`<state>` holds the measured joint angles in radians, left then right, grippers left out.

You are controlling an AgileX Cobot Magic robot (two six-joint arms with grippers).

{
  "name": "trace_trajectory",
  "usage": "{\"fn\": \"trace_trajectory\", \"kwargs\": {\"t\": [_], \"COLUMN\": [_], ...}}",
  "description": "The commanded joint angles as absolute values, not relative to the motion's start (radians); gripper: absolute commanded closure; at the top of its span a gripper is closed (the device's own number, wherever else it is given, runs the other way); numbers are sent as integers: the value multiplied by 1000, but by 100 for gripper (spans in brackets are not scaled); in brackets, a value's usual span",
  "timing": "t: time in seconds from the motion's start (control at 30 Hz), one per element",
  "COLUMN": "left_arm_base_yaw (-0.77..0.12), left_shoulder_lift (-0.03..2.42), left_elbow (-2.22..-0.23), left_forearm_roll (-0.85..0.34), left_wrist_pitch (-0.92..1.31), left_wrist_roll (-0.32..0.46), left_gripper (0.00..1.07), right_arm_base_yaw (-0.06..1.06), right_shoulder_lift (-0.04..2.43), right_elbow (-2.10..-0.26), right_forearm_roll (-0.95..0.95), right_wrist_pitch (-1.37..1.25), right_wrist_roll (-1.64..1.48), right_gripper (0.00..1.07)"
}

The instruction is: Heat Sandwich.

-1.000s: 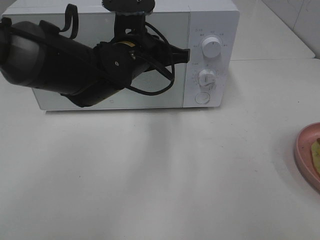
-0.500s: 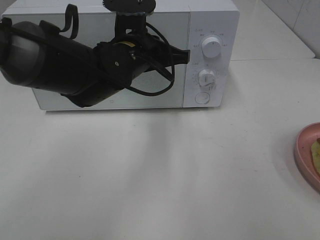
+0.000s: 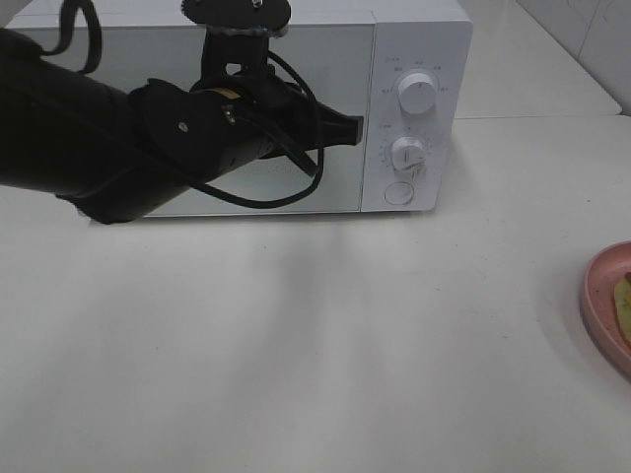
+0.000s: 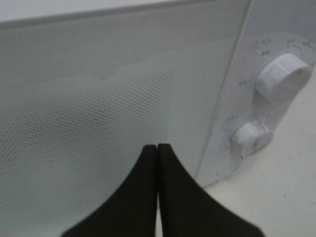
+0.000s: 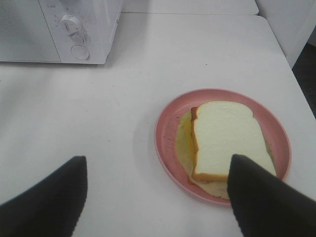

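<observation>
Only unreadable tiny marks ring the microwave (image 3: 414,99) dials; left jaws together, right jaws apart.

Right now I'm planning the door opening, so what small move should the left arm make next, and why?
Probably ease the left gripper toward the right edge of the microwave door to catch and pull it. Its jaws are shut, with the tips at the door beside the control panel, and the door looks closed. The sandwich waits on the pink plate below the open right gripper.
</observation>
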<state>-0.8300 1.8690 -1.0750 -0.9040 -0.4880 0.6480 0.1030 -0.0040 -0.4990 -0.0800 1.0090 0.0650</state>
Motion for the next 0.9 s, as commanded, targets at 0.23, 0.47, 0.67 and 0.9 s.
{"fn": "trace_trajectory", "kwargs": {"t": [0.23,0.47,0.67,0.9], "left_arm_base_yaw": [-827,-774,-682,-565], "left_shoulder_lift": [1749,1702,1694,1692], "left_elbow": [-1033,-1033,-1033,-1033], "left_forearm_roll": [-896,-849,-845,-823], "left_wrist_pitch": [-196,151,411,631], "left_wrist_roll": [760,776,766,765], "left_gripper": [107,98,9,8], "right_arm_base_yaw": [99,99,99,99], "right_shoulder_lift": [-31,-31,-31,-31], "right_elbow": [-498,-498,-498,-498], "right_forearm_roll": [-79,-79,-79,-79], "right_wrist_pitch": [996,996,996,996], "right_wrist_roll": [61,61,61,61], "right_gripper": [32,32,32,32]}}
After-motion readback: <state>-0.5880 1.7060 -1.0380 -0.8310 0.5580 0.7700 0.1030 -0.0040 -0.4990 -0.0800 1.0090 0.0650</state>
